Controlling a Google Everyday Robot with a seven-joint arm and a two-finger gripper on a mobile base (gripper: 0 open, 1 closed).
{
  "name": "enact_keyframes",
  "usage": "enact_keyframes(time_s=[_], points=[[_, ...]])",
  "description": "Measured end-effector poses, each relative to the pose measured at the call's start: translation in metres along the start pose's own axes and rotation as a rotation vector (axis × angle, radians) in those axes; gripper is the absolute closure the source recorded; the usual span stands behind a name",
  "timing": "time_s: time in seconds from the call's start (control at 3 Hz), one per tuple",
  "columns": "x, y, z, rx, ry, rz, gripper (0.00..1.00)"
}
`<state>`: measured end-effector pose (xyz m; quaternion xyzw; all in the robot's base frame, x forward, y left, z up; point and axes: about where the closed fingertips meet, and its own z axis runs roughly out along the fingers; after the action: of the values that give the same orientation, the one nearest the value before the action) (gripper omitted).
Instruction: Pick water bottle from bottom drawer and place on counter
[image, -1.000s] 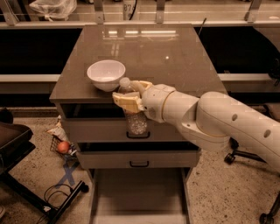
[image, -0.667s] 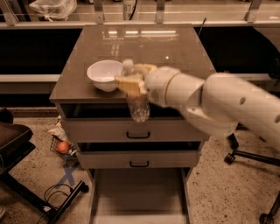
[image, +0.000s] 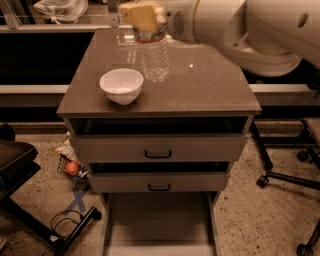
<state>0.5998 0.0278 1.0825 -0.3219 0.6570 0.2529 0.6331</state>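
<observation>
My gripper (image: 143, 19) is at the top of the view, above the back middle of the counter (image: 210, 85). It is shut on the neck of the water bottle (image: 154, 59), a clear ribbed bottle that hangs upright from the yellow fingers (image: 140, 14) over the counter, just right of and behind the white bowl (image: 121, 85). Its cap is hidden by the fingers. The bottle's base is clear of the counter. The bottom drawer (image: 157, 222) is pulled out at the foot of the cabinet with a bare floor.
Two upper drawers with black handles (image: 158, 154) are slightly open. A small basket with an orange ball (image: 73, 168) and cables lie on the floor at the left. A chair base (image: 285, 180) stands at the right. A plastic bag (image: 60, 9) lies behind the cabinet.
The arm has lifted the bottle from in front of the upper drawers up and back, over the counter. The view has not moved.
</observation>
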Motion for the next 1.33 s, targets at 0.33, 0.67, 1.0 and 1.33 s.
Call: enact_keyframes(time_s=[0.33,0.67,1.0,1.33], points=[[-0.025,-0.048,0.01,0.011,-0.033,0.044,1.0],[-0.022,-0.106,0.04,0.018,-0.052,0.087,1.0],[-0.017,-0.16,0.078,0.027,-0.082,0.105,1.0],[-0.017,-0.16,0.078,0.027,-0.082,0.105,1.0]])
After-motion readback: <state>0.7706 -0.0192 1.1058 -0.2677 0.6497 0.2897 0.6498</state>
